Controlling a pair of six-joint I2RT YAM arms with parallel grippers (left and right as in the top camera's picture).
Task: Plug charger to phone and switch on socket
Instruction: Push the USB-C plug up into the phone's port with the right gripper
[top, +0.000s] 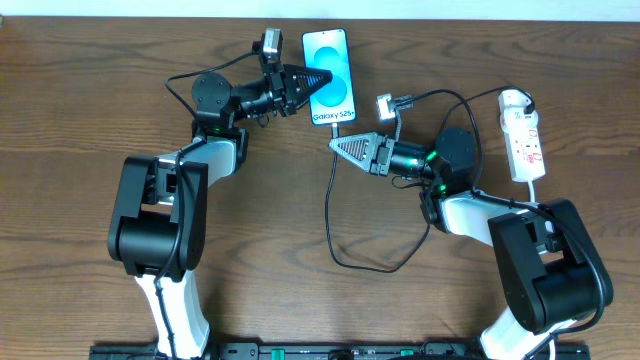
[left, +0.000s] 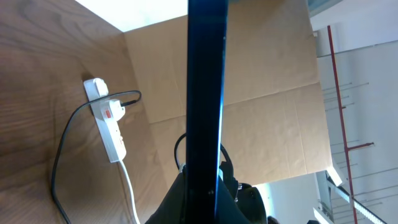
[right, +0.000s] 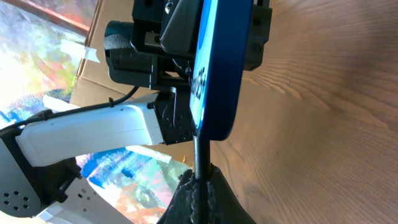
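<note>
While in L tool (top: 318, 77), phone (top: 338, 100) screen-up

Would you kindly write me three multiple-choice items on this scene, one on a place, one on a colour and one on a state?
1. Where does the socket lie?
A. beside the right arm
B. between the two arms
C. at the near table edge

2. What colour is the screen of the phone?
A. red
B. blue
C. green

3. What is the left hand doing?
A. hanging open over the socket
B. shut on the socket
C. shut on the phone

Answers: 1 A, the overhead view shows it lying just outside that arm; 2 B, the screen is light blue with two darker blue circles; 3 C, the left wrist view shows the phone's edge clamped in it.
</note>
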